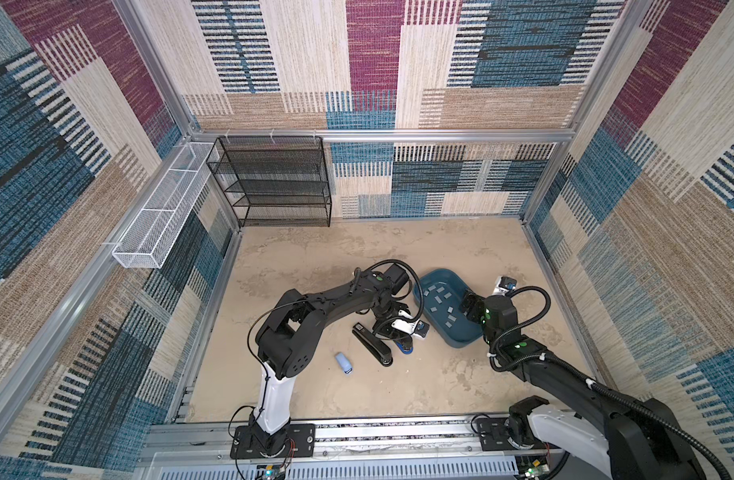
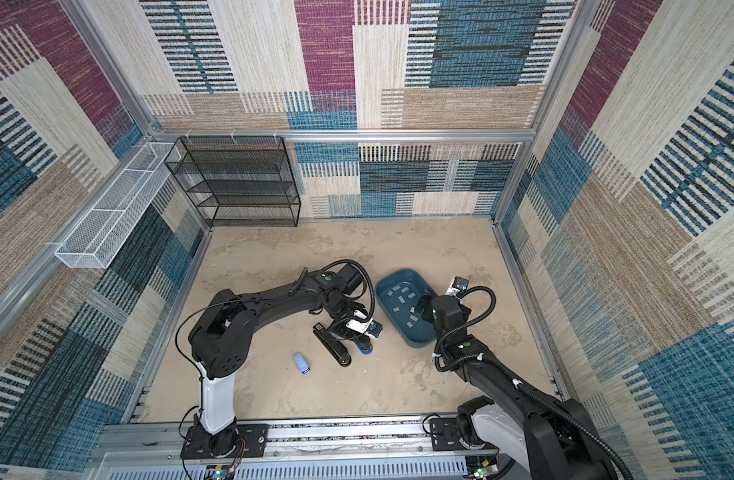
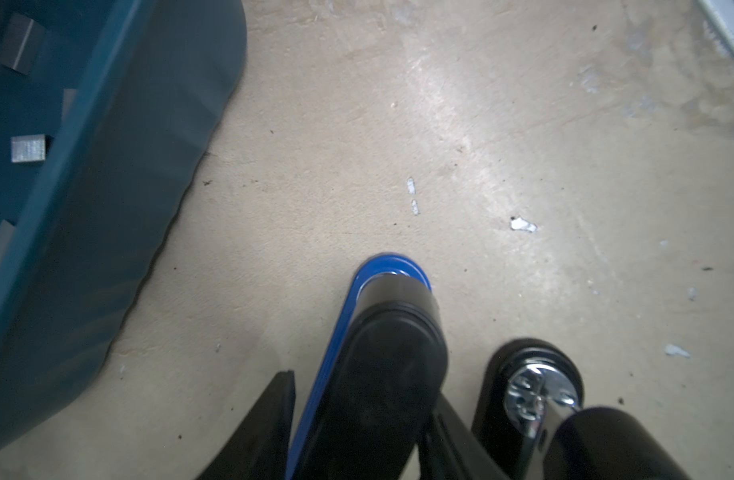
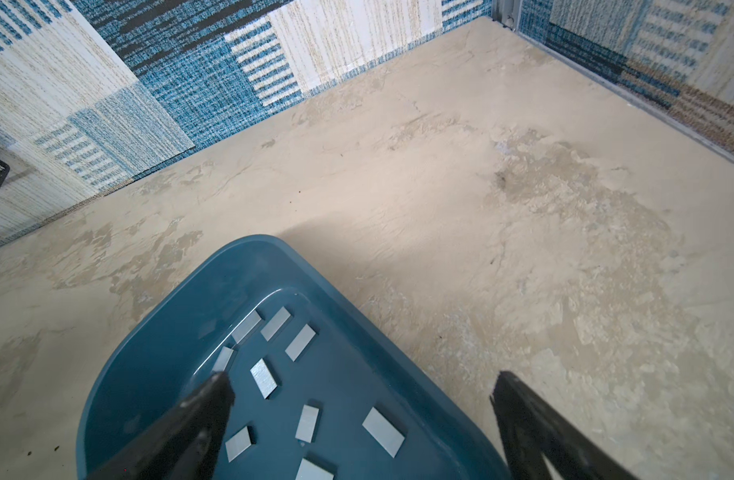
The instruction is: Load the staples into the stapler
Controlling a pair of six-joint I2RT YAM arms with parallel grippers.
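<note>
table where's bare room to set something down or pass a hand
Free: the back of the table between black mesh rack and blue tray; the front strip along the rail. Crowded: the middle, where black stapler, blue-based stapler, left arm and tray bunch.

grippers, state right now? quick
Left gripper: jaws either side of the blue-based stapler; grip cannot be told.
Right gripper: open, empty, over the edge of the teal tray of staples.
</note>
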